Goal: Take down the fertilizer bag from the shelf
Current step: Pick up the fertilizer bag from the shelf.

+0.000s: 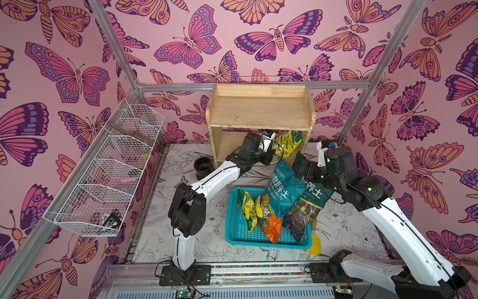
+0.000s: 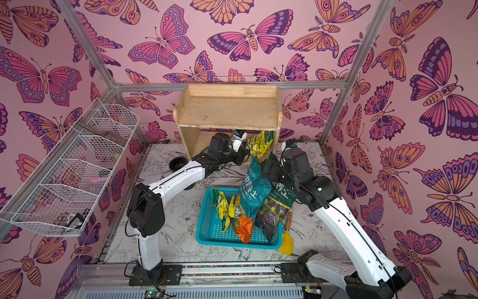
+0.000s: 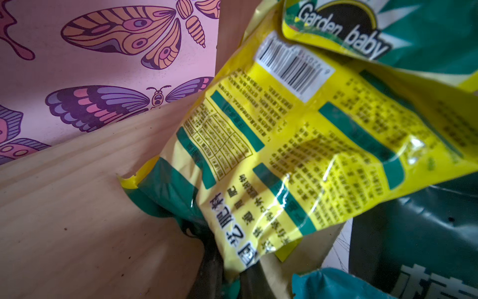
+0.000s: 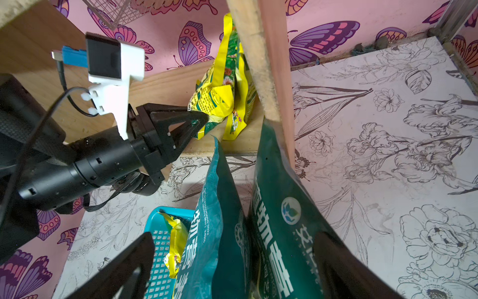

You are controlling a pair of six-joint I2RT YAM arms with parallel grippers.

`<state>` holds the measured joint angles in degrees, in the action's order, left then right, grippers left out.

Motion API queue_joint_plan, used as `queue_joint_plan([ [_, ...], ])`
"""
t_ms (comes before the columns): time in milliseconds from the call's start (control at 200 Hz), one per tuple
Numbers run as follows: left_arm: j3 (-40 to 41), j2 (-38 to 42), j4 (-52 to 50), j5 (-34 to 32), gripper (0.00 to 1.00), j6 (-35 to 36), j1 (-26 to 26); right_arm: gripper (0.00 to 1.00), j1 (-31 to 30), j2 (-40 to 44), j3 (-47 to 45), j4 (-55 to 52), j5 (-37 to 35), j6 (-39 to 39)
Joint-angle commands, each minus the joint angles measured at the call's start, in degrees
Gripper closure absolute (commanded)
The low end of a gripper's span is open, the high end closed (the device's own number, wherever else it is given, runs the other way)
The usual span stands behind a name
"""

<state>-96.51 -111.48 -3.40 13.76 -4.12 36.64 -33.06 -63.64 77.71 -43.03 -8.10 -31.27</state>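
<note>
Now, fertilizer bag: upright at right end of shelf lower tier.
Left gripper: nearer; clamped shut on bag's near bottom corner, bag rising far-right from tips.
Right gripper: spread wide, empty.

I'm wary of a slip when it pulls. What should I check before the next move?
1. Left pincer shut on the fertilizer bag corner: ok.
2. Grip deep enough to hold: cannot tell.
3. Bag off the shelf: not ok, it stands on the lower tier.
4. Way out clear: not ok, soil bags lean in front.
5. Right pincer open: ok.
</note>
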Motion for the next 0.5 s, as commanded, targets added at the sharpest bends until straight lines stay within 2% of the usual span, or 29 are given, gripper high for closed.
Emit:
queue_joint_plan([
  [0, 3.45, 3.68, -0.76, 2.65, 1.0, -2.36, 0.37, 0.01, 0.38, 0.49, -0.57, 0.74, 0.96, -0.51],
  [275, 12.63, 13.97, 3.55, 1.75, 1.0, -6.64, 0.27, 0.02, 0.36, 0.69, 0.07, 0.95, 1.5, 0.18],
  [496, 18.83, 20.97, 5.62, 0.59, 1.0, -10.58, 0.27, 0.03, 0.28, 0.91, -0.38, 4.83, 10.0, -1.67],
])
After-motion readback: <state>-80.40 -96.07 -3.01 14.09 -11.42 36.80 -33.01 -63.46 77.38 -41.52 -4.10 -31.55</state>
